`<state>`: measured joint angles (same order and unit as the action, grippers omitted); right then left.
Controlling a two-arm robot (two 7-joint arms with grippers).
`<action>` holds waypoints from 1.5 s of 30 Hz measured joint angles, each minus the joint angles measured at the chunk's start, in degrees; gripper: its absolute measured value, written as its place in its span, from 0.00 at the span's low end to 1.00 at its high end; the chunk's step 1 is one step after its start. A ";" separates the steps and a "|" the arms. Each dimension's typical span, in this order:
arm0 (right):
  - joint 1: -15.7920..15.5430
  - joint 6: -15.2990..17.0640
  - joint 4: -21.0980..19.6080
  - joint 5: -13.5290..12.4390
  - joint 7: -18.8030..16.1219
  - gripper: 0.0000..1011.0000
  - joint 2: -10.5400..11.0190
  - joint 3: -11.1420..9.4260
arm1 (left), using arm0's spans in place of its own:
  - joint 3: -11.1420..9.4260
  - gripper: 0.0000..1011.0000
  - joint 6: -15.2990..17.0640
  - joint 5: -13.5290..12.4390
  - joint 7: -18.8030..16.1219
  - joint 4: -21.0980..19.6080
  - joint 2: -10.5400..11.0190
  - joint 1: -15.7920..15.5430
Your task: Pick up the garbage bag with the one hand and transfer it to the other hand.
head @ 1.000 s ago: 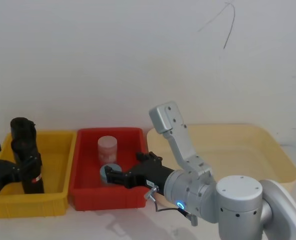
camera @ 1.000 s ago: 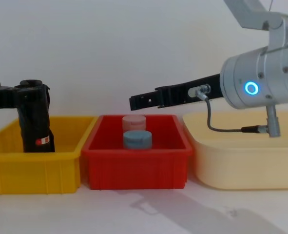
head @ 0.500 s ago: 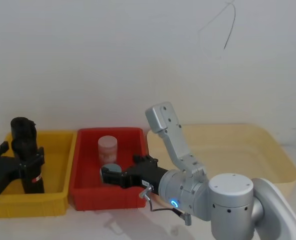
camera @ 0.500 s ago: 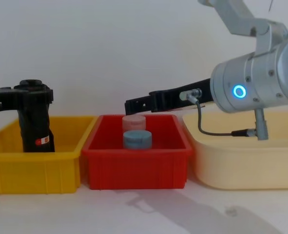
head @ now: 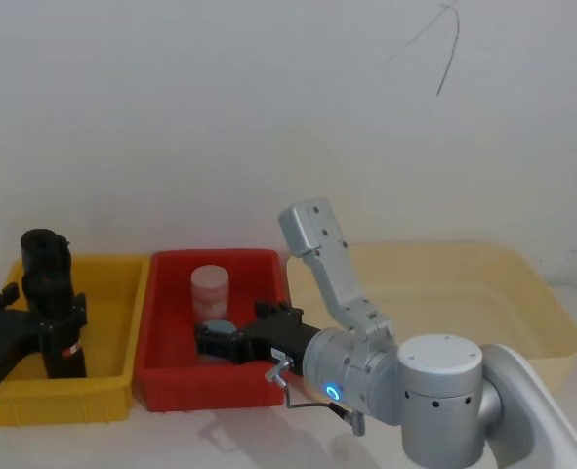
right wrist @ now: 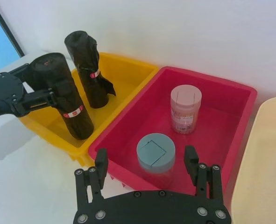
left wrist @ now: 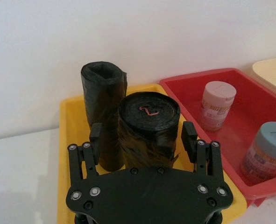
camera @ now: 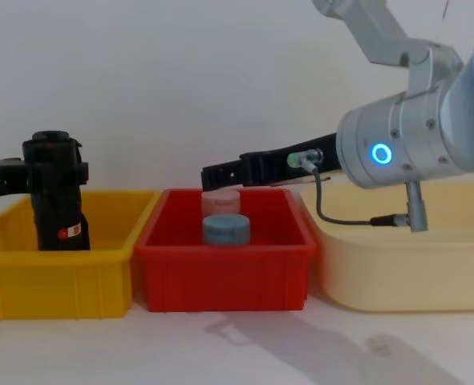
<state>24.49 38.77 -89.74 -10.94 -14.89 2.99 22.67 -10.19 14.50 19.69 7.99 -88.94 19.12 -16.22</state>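
The bag (camera: 58,200) stands up in the yellow bin (camera: 60,281) on the left. The left gripper (left wrist: 143,136) has one finger on each side of it. It looks wide open and not squeezing yet, so I think the bag is not picked up. The right gripper (right wrist: 146,158) hangs wide open over the red bin (camera: 220,277), holding nothing. What is left is to squeeze, lift, carry the bag over and pass it to the right gripper.
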 joint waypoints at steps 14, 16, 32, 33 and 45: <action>1.87 -1.14 3.54 -0.20 0.45 0.99 -1.56 0.51 | -0.22 0.99 0.26 -0.69 0.25 1.57 -0.25 -0.97; 2.21 -1.35 4.42 -0.18 0.51 0.99 -1.84 0.63 | -0.23 0.99 0.27 -0.72 0.26 1.67 -0.25 -1.01; 4.64 -3.64 10.76 0.78 1.07 0.99 -3.77 0.73 | -0.30 0.99 0.34 -0.89 0.35 2.11 -0.34 -1.29; 4.74 -3.79 11.03 0.83 1.08 0.99 -3.82 0.72 | -0.30 0.99 0.34 -0.91 0.36 2.13 -0.34 -1.29; 5.78 -6.47 14.53 2.30 0.88 0.99 -3.72 0.97 | -0.30 0.99 0.35 -0.95 0.36 2.21 -0.34 -1.35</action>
<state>30.27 32.30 -75.21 -8.64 -14.01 -0.73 23.64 -10.49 14.84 18.74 8.35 -86.73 18.78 -17.56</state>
